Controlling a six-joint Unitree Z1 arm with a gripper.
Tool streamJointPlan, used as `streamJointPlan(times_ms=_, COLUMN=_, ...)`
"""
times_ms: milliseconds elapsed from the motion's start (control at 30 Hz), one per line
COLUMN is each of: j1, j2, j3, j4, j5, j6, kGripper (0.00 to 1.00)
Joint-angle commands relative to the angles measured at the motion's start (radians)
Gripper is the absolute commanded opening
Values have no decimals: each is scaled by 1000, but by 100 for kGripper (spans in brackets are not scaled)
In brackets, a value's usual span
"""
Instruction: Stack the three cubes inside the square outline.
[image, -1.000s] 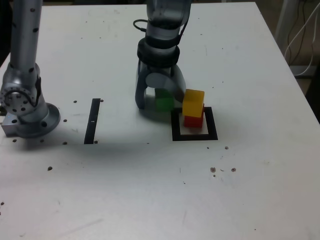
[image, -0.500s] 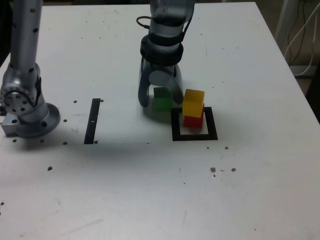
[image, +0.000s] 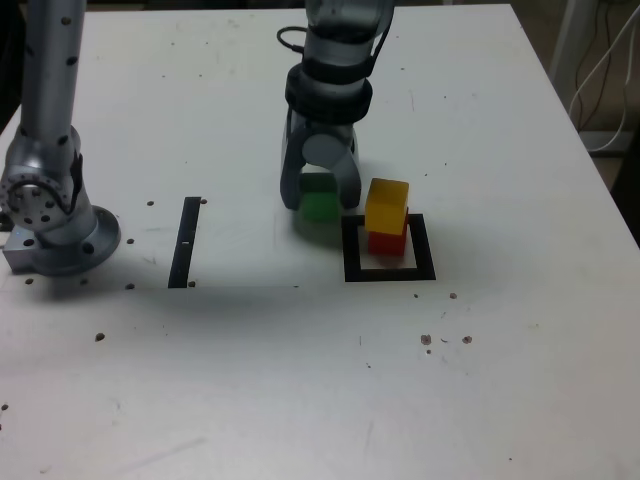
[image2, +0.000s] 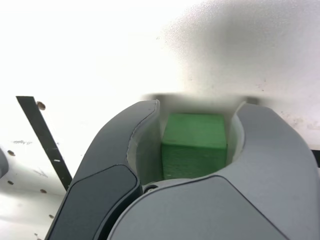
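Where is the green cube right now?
In the exterior view the green cube sits on the table between the gripper's closed jaws, just outside the square outline, to the left of the yellow-on-red stack.

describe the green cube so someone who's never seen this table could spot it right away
On the white table, find the black tape square outline holding a yellow cube stacked on a red cube. Just outside that square, toward the exterior view's left, the green cube sits between the fingers of the arm's grey pincer. It is the only green cube, and the only one outside the outline.
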Motion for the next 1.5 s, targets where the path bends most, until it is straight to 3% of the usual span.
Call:
streamJointPlan(times_ms=0, j1=-1, j2=-9, j3=-23, j4=41, j5=6, j6=-2, kGripper=16)
streamJointPlan(times_ms=300, j1=-9, j2=-71, j3=-127, j4=193, j5=25, j6=-3, kGripper=14)
streamJointPlan(times_ms=567, j1=-89, j2=-141, j3=-258, j4=281, j5=59, j6=-10, kGripper=14)
streamJointPlan(times_ms=1200, j1=-302, j2=63, j3=-612, j4=461, j5=13, j6=-57, kGripper=13)
streamJointPlan(times_ms=1467, j1=-304, j2=82, j3=-606, j4=485, j5=44, j6=-57, kGripper=13)
